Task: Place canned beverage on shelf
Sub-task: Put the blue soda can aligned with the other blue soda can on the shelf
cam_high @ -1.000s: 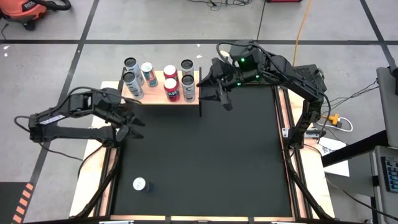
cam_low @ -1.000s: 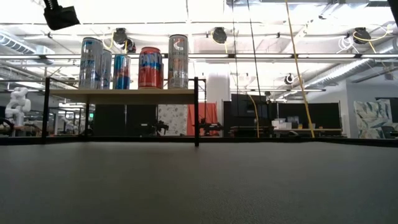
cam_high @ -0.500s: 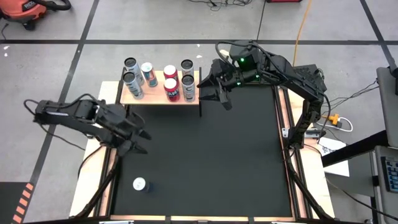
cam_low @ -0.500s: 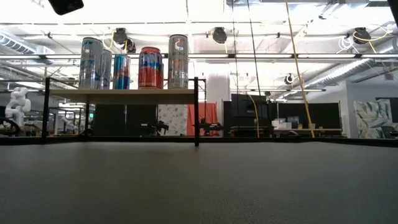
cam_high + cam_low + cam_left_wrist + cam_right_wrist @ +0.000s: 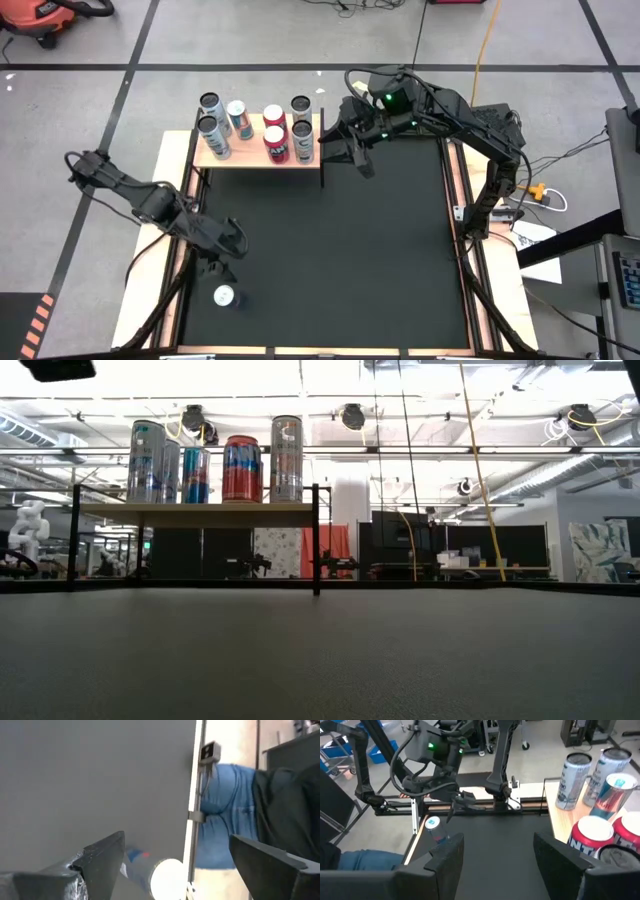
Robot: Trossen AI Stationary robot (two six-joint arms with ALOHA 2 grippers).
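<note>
While our left gripper (image 5: 226, 243) hangs wide open near the lone white-topped blue can (image 5: 225, 296) standing on the black mat (image 5: 380, 260), we should centre it (right gripper (image 5: 345, 150) waits part-open beside the pale wooden shelf (image 5: 255, 158)).

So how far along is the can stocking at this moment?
Done: seven cans already stand on the shelf. In hand: nothing is gripped; the left pincer is open and poised just above the one loose can on the black mat, which the left wrist view shows between its fingers. The right pincer waits empty beside the shelf's end. Left: grasp that can, carry it over and set it down.
</note>
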